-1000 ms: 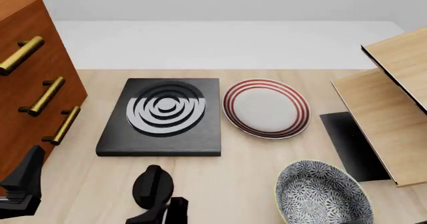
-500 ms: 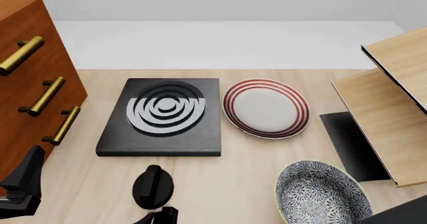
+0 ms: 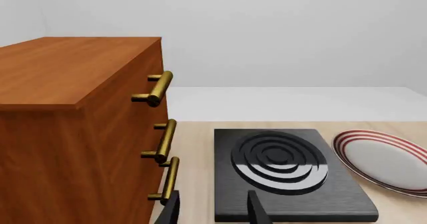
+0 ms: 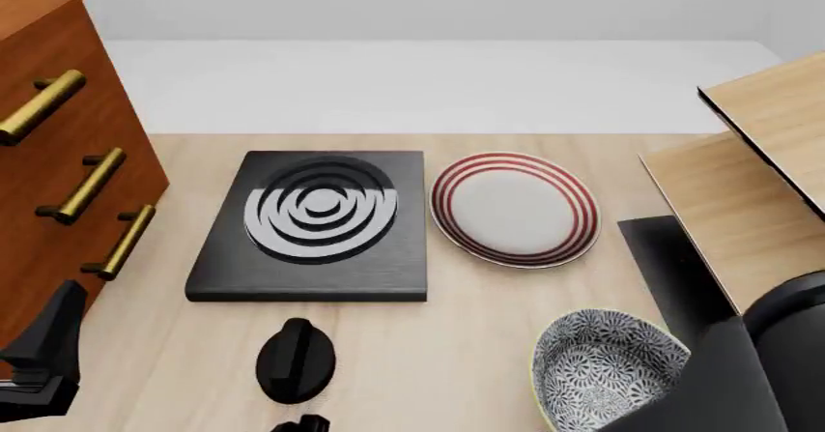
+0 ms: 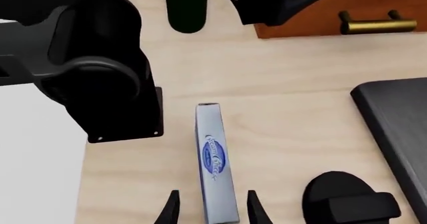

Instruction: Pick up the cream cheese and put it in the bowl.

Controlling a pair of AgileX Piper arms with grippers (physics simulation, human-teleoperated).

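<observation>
Right wrist view shows my right gripper [image 5: 209, 209] with fingers apart, astride the near end of the cream cheese [image 5: 215, 161] lying on the bench [image 5: 280, 73]; my left gripper [image 3: 212, 211] is also spread; bowl [image 4: 604, 372] sits front right

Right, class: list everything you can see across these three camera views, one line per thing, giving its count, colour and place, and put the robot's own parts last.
cream cheese: one, pale grey-white with blue logo, on the table between the right gripper's fingers, seen only in the right wrist view.
bowl: one, dark blue-grey floral, near right of the table.
plate: one, white with red rings, right of the stove.
stove: one, black with grey rings, table centre.
knob: one, black, in front of the stove.
cabinet: one, reddish-brown, three brass handles, left.
wooden rack: one, pale wood, right.
table: one, light wood.
left gripper: black, open, empty.
right gripper: black, open around the cream cheese.
</observation>
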